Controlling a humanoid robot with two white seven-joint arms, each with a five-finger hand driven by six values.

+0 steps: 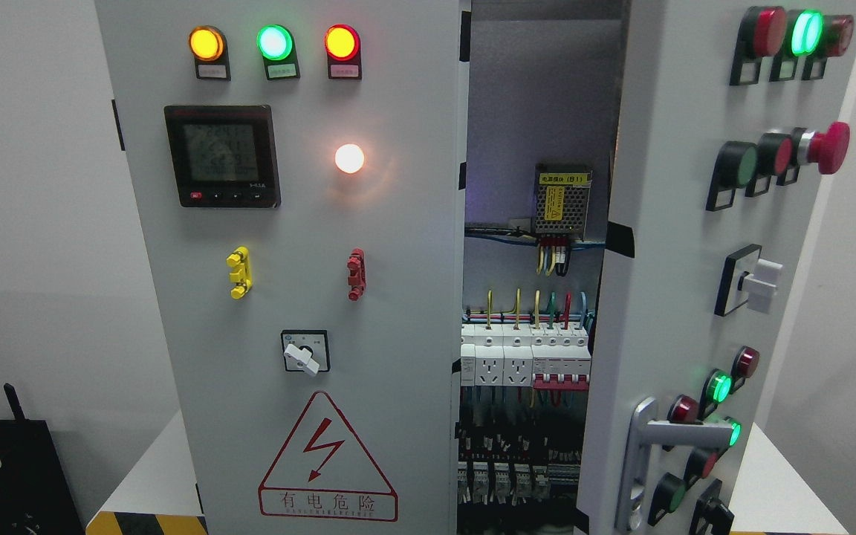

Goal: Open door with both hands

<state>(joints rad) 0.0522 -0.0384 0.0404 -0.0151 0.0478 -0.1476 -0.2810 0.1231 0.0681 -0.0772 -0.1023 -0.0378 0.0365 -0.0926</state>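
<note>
A grey electrical cabinet fills the head view. Its left door (279,297) stands shut and carries four lit lamps, a meter (222,156), a rotary switch (305,352) and a red warning triangle (328,461). The right door (666,245) is swung partly outward, with a silver lever handle (647,446) low on it and rows of buttons and lamps. Between the doors a gap shows breakers (524,357), wiring and a power supply (562,200). Neither of my hands shows.
The cabinet stands on a white table (153,475) with a yellow-and-black striped front edge (138,524). A black object (12,468) sits at lower left. White walls lie on both sides.
</note>
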